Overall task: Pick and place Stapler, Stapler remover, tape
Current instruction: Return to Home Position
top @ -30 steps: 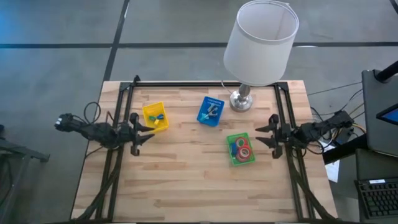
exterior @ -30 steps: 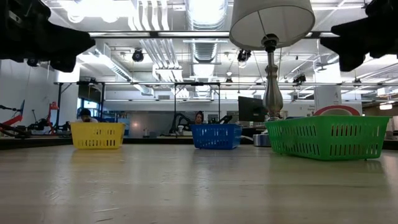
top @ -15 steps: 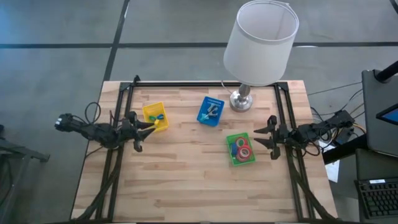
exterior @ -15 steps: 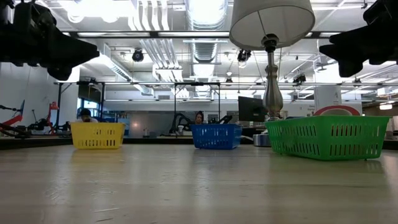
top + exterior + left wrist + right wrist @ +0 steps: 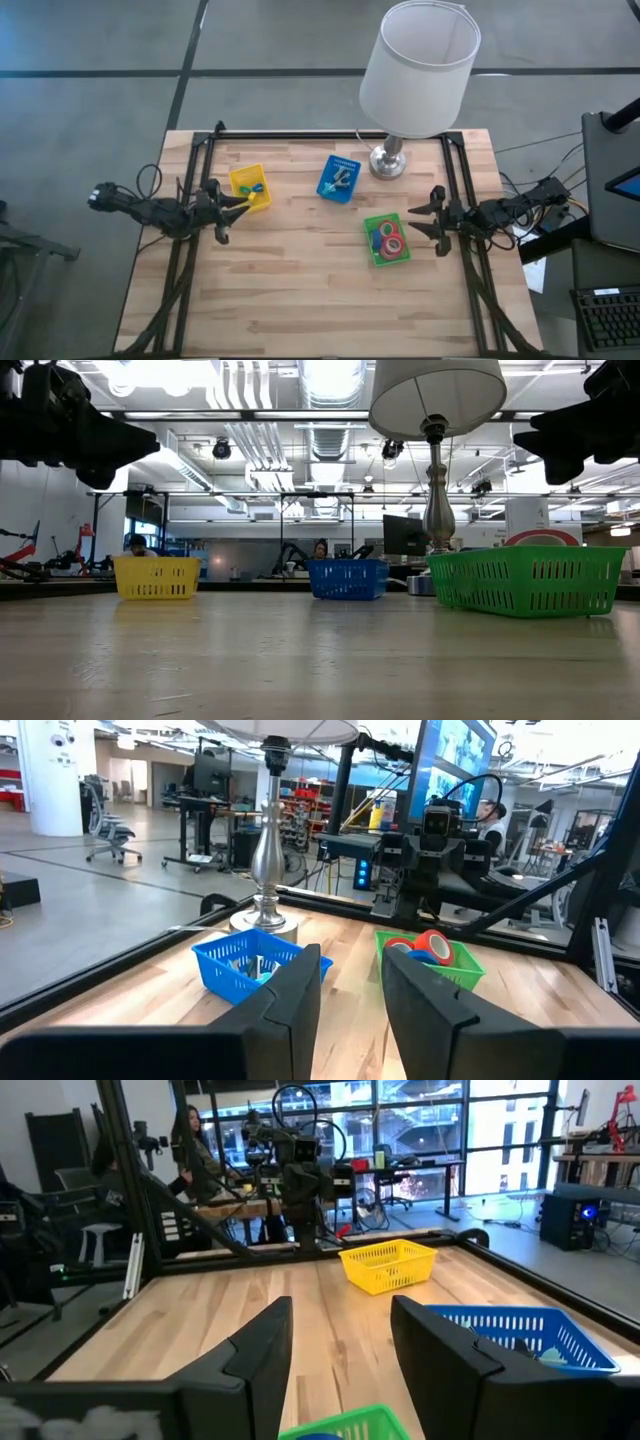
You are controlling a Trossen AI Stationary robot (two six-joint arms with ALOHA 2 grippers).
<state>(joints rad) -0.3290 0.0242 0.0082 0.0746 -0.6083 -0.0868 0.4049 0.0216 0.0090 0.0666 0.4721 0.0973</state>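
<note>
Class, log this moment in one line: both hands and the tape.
left hand: open, empty, over left side | right hand: open, empty, over right side | tape: inside green basket

Seen from well overhead, straight down, whole tabletop [image 5: 300, 290] in frame. Seen low at tabletop height, level toward the room behind. From the left wrist, looking across at lamp [image 5: 267, 860] and green basket [image 5: 468, 966]; from the right wrist, the opposite way toward yellow basket [image 5: 386, 1274]. Shared by all four: blue basket [image 5: 347, 580].
</note>
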